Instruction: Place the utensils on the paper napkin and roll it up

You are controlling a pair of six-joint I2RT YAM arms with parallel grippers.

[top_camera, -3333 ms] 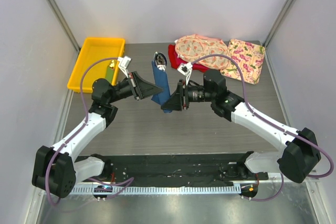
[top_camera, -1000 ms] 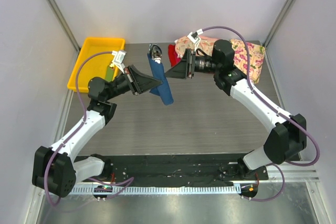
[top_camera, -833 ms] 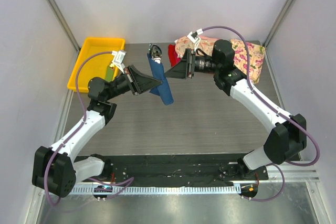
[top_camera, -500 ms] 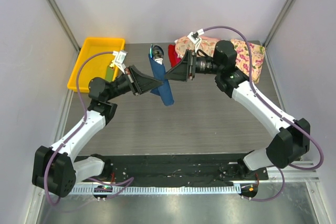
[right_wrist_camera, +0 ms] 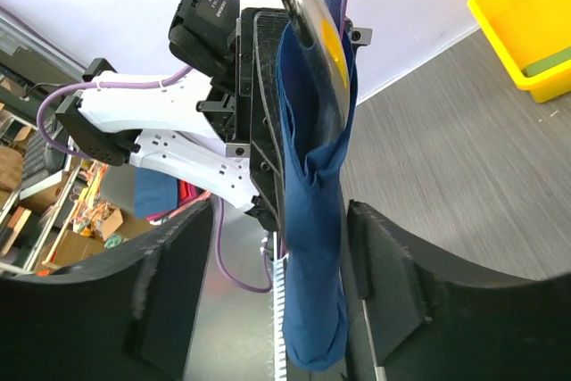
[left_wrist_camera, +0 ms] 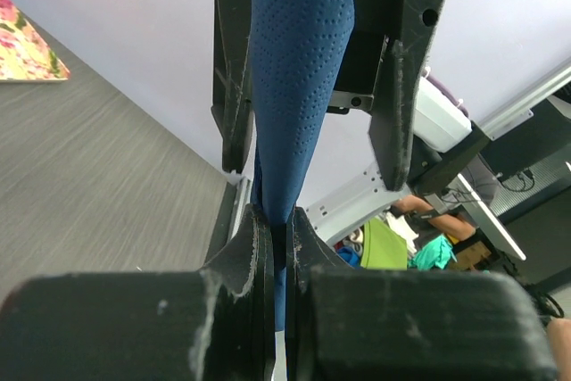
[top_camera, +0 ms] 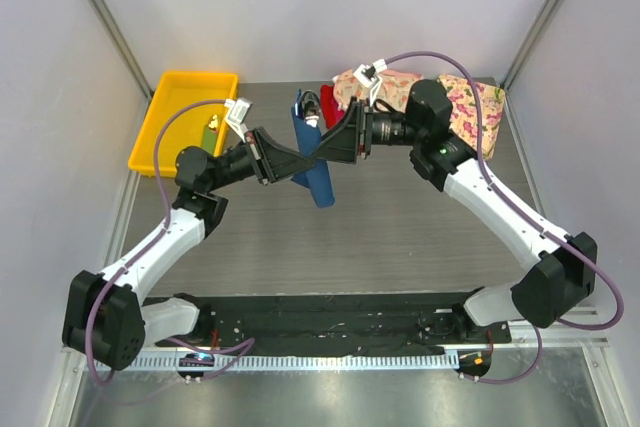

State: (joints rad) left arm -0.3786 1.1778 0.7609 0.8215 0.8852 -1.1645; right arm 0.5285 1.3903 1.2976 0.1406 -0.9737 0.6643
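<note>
Left gripper (left_wrist_camera: 275,220) is clamped tight on the napkin (left_wrist_camera: 299,42), both fingertips pressed into the blue paper partway along the roll. My right gripper (right_wrist_camera: 281,211) stands apart, one finger (right_wrist_camera: 169,292) on each side of the roll and not closed on it, facing the left gripper across the paper.

The napkin is rolled into a slim navy tube and sits between my two arms, above the far middle of the table (top_camera: 400,237). From overhead it runs from near the back of the table down toward my bases, with the left gripper's grip about halfway along. I cannot tell whether its lower end touches the table or hangs just clear of it.

The utensils (right_wrist_camera: 299,2) are inside the roll and poke out of its upper end. My right wrist camera shows a shiny metal spoon there with a bit of purple beside it.

Just past that upper end, to the right, lies the red cloth (top_camera: 327,102), partly under the floral cloths (top_camera: 470,112), which spread along the back right of the table behind my right arm. The yellow tray (top_camera: 150,137) sits at the back left, well apart from the roll, with a green strip (right_wrist_camera: 544,64) lying in it.
</note>
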